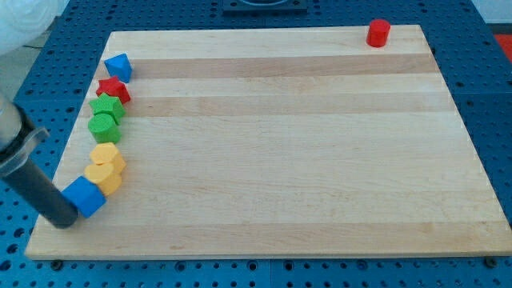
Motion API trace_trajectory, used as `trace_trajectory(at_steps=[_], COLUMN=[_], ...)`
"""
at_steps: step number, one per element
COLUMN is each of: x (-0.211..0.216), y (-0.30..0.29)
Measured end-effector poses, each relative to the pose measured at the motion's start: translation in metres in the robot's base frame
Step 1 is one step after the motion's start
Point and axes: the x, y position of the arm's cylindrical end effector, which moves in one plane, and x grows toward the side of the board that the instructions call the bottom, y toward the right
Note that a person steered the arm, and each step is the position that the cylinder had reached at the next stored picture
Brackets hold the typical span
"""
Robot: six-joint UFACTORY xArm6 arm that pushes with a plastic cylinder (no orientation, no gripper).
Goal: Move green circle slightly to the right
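The green circle [104,127] lies near the board's left edge, in a column of blocks. Above it sit a green star [106,106], a red star [114,89] and a blue triangular block [118,66]. Below it lie two yellow blocks [105,155] [103,175] and a blue cube [85,197]. My tip [62,221] is at the view's lower left, just left of and below the blue cube, touching or nearly touching it, well below the green circle.
A red cylinder [378,33] stands at the board's top right corner. The wooden board [280,144] lies on a blue perforated table [496,96]. The rod slants in from the view's left edge.
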Motion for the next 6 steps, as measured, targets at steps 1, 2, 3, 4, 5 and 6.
trace_trajectory(at_steps=[1, 2, 3, 4, 5, 6], x=[-0.013, -0.013, -0.037, -0.085, -0.114, -0.093], y=[0.031, 0.075, 0.078, 0.049, 0.044, 0.077])
